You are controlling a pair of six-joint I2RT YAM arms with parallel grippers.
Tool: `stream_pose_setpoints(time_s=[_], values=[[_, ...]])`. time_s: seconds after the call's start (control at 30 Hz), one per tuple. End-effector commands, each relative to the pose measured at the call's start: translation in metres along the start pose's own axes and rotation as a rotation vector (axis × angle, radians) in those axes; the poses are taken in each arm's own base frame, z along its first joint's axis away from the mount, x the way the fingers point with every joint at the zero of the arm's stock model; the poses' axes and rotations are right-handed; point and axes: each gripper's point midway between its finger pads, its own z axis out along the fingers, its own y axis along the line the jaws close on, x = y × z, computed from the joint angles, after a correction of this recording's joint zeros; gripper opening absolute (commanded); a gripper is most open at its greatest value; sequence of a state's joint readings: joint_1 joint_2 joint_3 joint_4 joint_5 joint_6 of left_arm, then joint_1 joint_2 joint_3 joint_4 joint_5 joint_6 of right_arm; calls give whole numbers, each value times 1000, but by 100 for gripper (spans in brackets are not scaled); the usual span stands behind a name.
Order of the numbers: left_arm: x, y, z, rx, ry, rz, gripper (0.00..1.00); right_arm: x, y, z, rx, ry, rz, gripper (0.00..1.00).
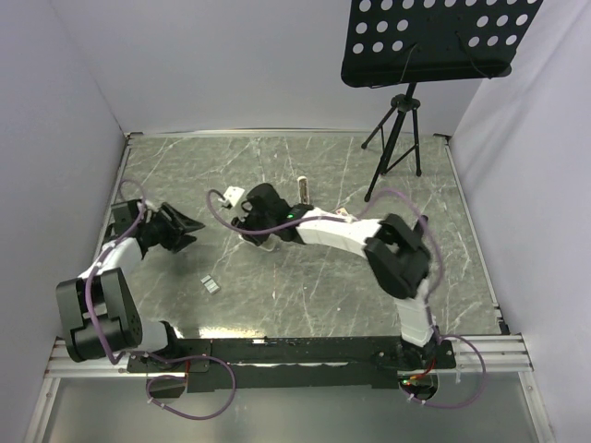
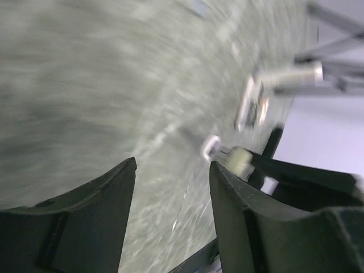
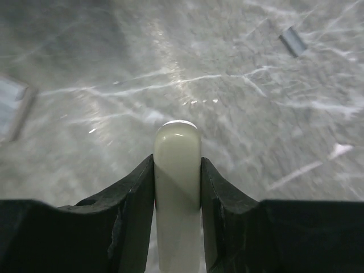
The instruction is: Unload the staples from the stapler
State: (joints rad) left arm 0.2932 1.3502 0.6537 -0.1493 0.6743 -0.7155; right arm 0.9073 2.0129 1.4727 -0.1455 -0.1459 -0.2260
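Observation:
My right gripper [image 3: 177, 170] is shut on the cream-white stapler [image 3: 177, 142], whose rounded end sticks out past the fingertips, close above the table. In the top view the right gripper [image 1: 251, 221] reaches left of centre, and a bit of the stapler [image 1: 264, 244] shows under it. A small grey strip of staples [image 1: 211, 284] lies on the table near the front; it also shows in the right wrist view [image 3: 292, 41]. My left gripper [image 1: 189, 233] is open and empty, left of the stapler. Its view is blurred, with its gripper [image 2: 172, 166] over bare table.
The table is dark grey marble [image 1: 305, 286]. A black tripod stand [image 1: 399, 129] carrying a perforated black tray stands at the back right. A small silvery-tan object [image 1: 303, 189] sits just behind the right arm. White walls close in the table on three sides.

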Motion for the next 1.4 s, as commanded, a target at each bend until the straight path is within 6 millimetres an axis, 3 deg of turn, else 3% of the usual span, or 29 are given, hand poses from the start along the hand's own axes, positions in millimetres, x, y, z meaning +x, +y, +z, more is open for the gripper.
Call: stream_pose_setpoints(time_s=[0.0,0.13,0.23,0.4,0.67,0.7,1.1,1.17,1.37], values=[[18,-74,-3,210,49,309,59,-80,1,-69,-14,-273,-66,0],[33,-109,-5,325,95,361,55,-85,7,-107,-26,-336,-51,0],[43,-119,-5,355,133,364,52,-93,8,-129,-10,-395,-49,0],[58,-140,-11,466,175,372,51,-93,11,-143,-6,-416,-45,0],[63,-150,-19,508,176,412,50,-92,9,-143,4,-402,-41,0],[73,-153,-18,521,204,427,50,-92,9,-143,3,-404,-40,0],[97,-145,-8,522,309,457,43,-99,9,-145,3,-416,-34,0],[96,-144,-5,512,310,458,38,-99,7,-145,5,-417,-34,0],[101,-148,-6,544,331,428,34,-92,8,-133,-2,-397,-30,0]])
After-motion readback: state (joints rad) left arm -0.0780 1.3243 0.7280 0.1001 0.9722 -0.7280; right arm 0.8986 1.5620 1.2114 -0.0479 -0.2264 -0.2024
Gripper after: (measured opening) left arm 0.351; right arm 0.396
